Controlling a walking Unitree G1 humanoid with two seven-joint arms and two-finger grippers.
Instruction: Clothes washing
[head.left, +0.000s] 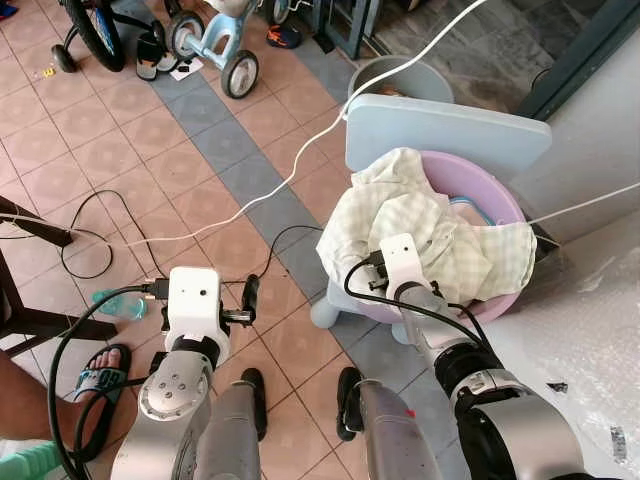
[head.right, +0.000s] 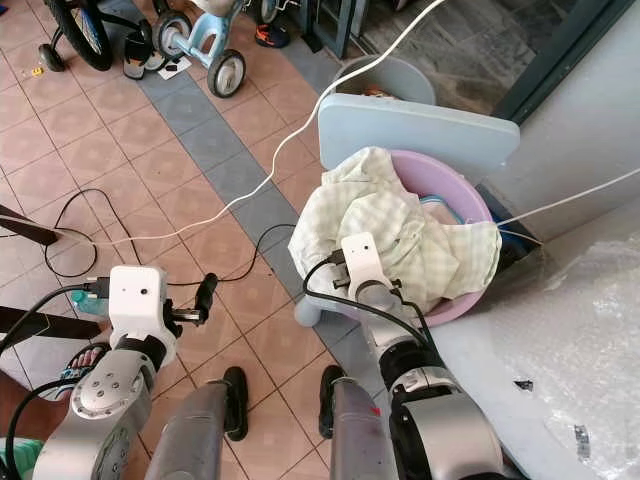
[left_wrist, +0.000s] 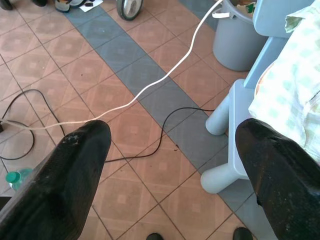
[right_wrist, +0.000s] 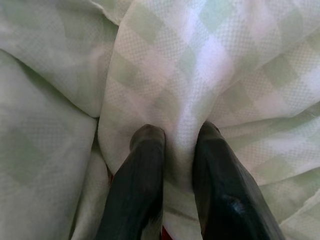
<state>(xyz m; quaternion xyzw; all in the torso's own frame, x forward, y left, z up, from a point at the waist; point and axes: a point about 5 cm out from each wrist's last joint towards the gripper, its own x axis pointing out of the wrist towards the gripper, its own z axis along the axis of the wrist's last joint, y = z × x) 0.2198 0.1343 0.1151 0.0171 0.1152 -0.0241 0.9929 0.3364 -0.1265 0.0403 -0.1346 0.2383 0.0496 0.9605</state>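
Nearest the camera: robot's two black feet (head.left: 253, 400) on the tiled floor (head.left: 120, 150). A person's sandalled foot (head.left: 98, 372) is cut off at the lower left edge.

Left gripper (left_wrist: 172, 170): held over the floor, fingers spread wide, nothing between them. A black cable (left_wrist: 165, 127) and a white cord (left_wrist: 160, 80) run across the tiles beneath it. A green-capped bottle (head.left: 118, 305) lies on the floor just beside the left wrist, partly hidden by it.

Right gripper (right_wrist: 177, 150): fingers pressed into the checked cloth (head.left: 420, 215), pinching a raised fold between them. Fingertips partly buried in fabric; a small red spot below them, too small to identify.

Container: pink basin (head.left: 480, 185) on a pale blue child's chair (head.left: 440, 130). The pale green-and-white cloth fills it and spills over the near rim. Something blue shows inside, mostly covered; cannot tell what.

Behind the chair: grey bucket (head.left: 400, 78), contents partly visible. Farthest: tricycle (head.left: 215, 40) and bicycle wheel (head.left: 95, 30), cut off at the top edge.
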